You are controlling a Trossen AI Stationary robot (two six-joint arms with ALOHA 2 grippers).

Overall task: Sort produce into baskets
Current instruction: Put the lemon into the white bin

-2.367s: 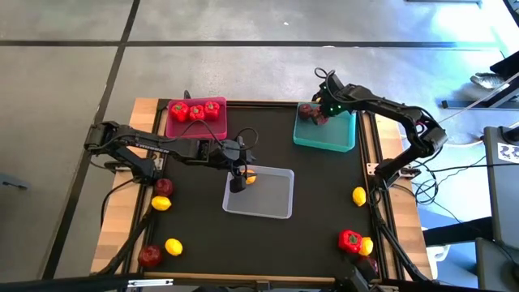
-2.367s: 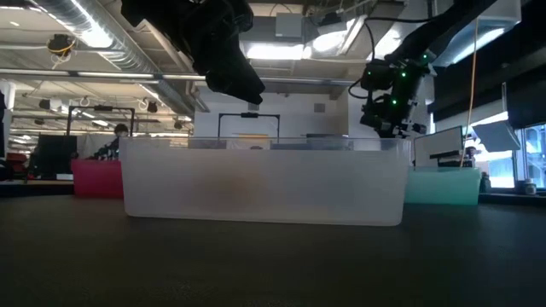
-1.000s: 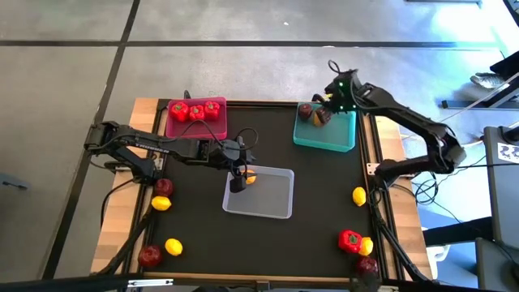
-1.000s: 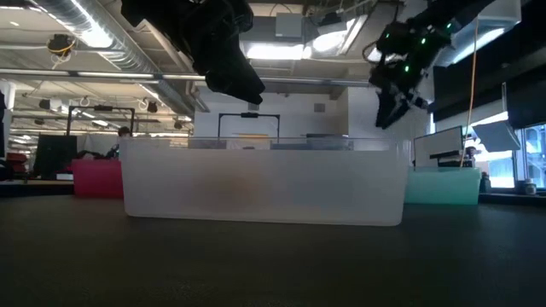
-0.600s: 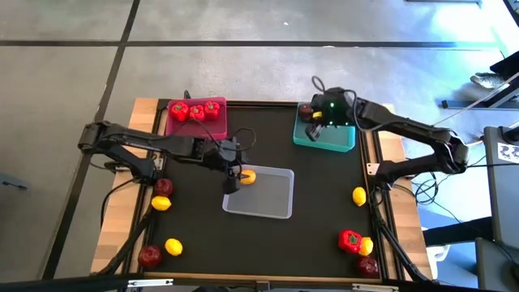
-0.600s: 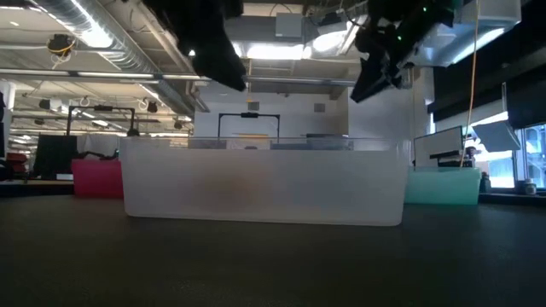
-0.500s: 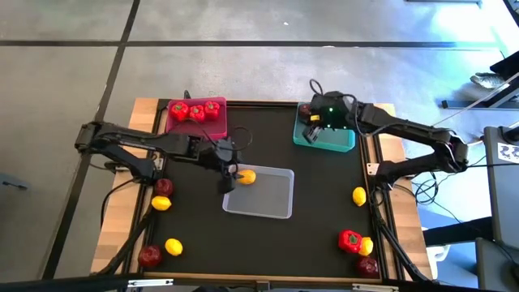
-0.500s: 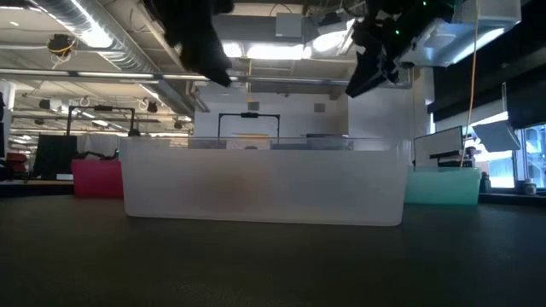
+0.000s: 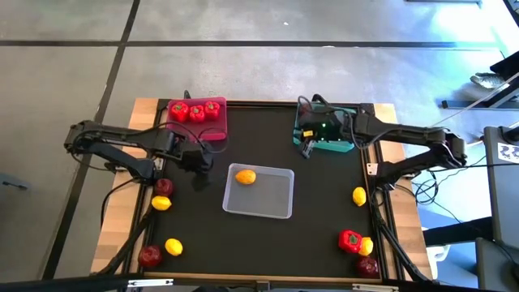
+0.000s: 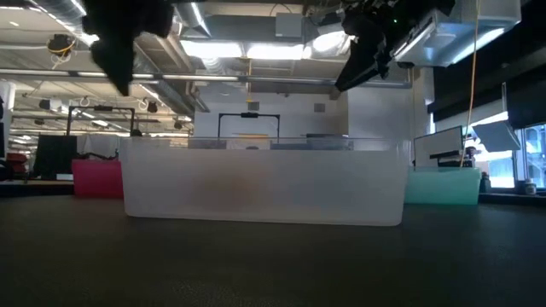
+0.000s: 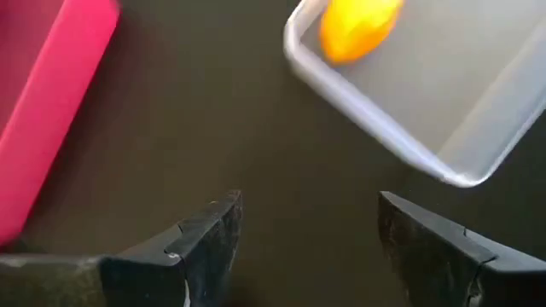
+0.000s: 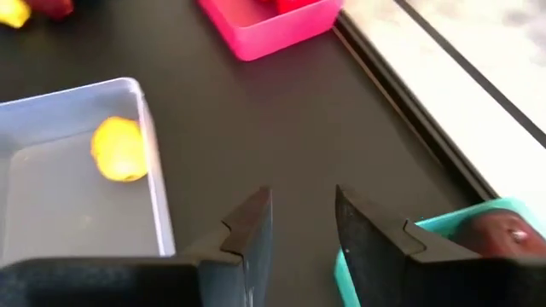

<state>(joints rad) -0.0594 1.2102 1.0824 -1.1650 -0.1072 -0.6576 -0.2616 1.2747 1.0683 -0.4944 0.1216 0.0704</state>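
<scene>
Left claw (image 11: 303, 234) gapes empty; right claw (image 12: 303, 226) seemingly narrowly parted, empty.

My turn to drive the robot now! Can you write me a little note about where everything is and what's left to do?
Left pincer: open, empty, between the pink basket and the clear basket.
Right pincer: slightly open, empty, at the teal basket.
Done: three peppers in pink; one lemon in clear; two apples in teal.
Left: loose lemons, apples and a pepper near the left and right table edges.
</scene>
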